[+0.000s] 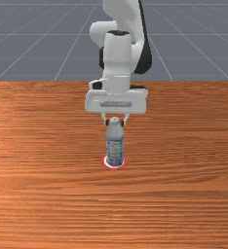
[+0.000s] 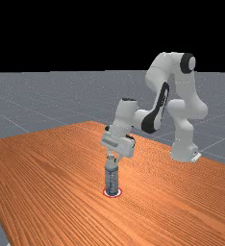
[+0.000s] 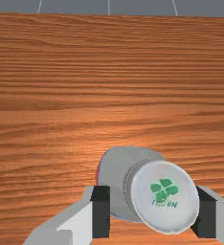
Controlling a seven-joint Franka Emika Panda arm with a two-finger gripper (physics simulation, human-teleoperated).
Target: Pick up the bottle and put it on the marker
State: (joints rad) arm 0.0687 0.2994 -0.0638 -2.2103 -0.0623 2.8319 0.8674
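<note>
In the front view my gripper (image 1: 115, 123) is around the top of the bottle (image 1: 114, 144), one finger on each side of the cap. The bottle stands upright on the round red-and-white marker (image 1: 105, 164), whose rim shows around its base. From the far view, the bottle (image 2: 111, 179) is likewise upright on the marker (image 2: 113, 196), below the hand. The wrist view has my gripper (image 3: 154, 211) open, with the white cap (image 3: 164, 196) between the fingers. A gap separates the cap from one pad (image 3: 101, 211); the other pad (image 3: 206, 212) is against or very near it.
The orange-brown table (image 1: 43, 146) extends around the bottle and marker. In the far view, the arm's base (image 2: 184, 150) stands at the table's right-hand far side.
</note>
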